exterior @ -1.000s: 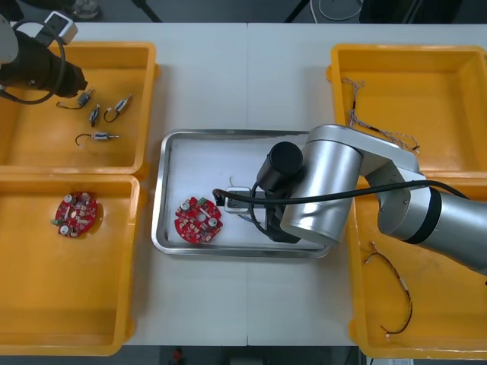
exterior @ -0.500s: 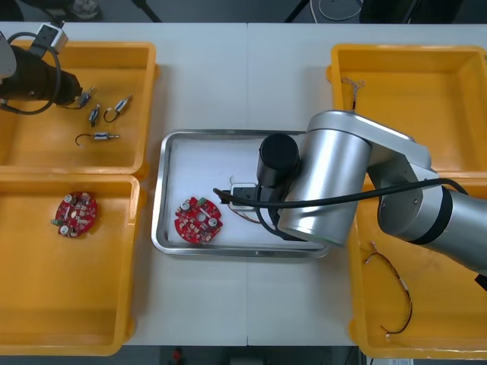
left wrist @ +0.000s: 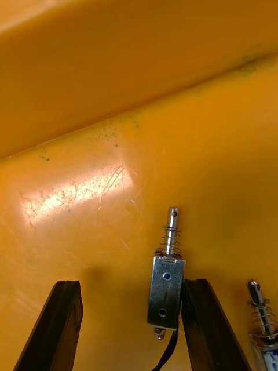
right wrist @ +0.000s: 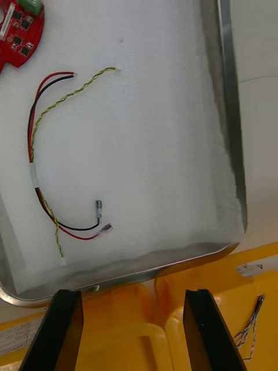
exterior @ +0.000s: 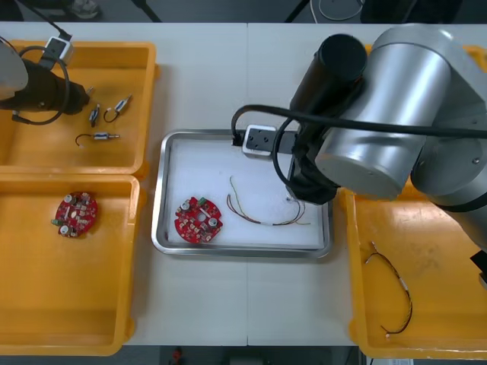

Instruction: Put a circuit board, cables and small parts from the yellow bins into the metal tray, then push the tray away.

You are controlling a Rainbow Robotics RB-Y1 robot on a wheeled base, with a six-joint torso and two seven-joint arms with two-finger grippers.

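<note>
Left claw (left wrist: pixel 132 283) spread around small metal part (left wrist: pixel 165 288), far-left yellow bin (exterior: pixel 38 148) | right claw (right wrist: pixel 132 293) spread by metal tray (right wrist: pixel 227 104) right rim | step: likely parts pick | next: centre, pinch

A light table (exterior: pixel 205 76) with a seam (exterior: pixel 247 84) down its middle, dark floor (exterior: pixel 221 9) beyond its far edge

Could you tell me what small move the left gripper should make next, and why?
Probably shut on the small metal part, after centring slightly. The left gripper is open in a yellow bin, the part between its fingers, close against one. The metal tray holds a circuit board and a red and yellow cable, so small parts remain; the right gripper hangs open at the tray's edge.
</note>
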